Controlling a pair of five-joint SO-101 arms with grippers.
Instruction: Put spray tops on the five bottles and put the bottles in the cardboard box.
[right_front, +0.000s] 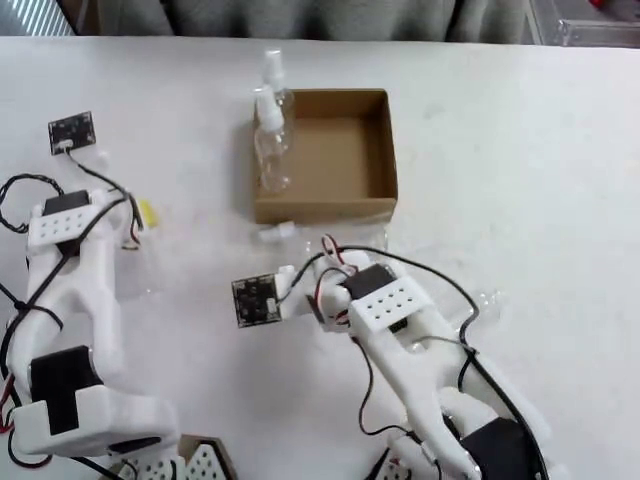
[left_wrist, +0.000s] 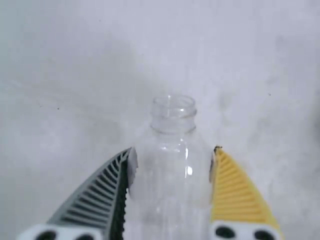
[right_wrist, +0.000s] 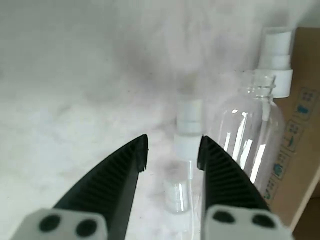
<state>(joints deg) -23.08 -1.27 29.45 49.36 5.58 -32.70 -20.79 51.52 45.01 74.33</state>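
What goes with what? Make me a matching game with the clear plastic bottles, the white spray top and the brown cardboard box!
1. clear plastic bottle with no top
2. loose white spray top
3. clear bottle wearing a white spray top
4. brown cardboard box

a. beside the box's outer wall
b. open at the top
c. between the left gripper's fingers
d. standing just ahead of the right gripper

Pairs: 1-c, 2-d, 3-a, 4-b

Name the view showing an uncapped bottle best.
Left wrist view: an uncapped bottle sits in the left gripper, open neck plain. High view: at most a faint trace. Right wrist view faces another uncapped bottle instead.
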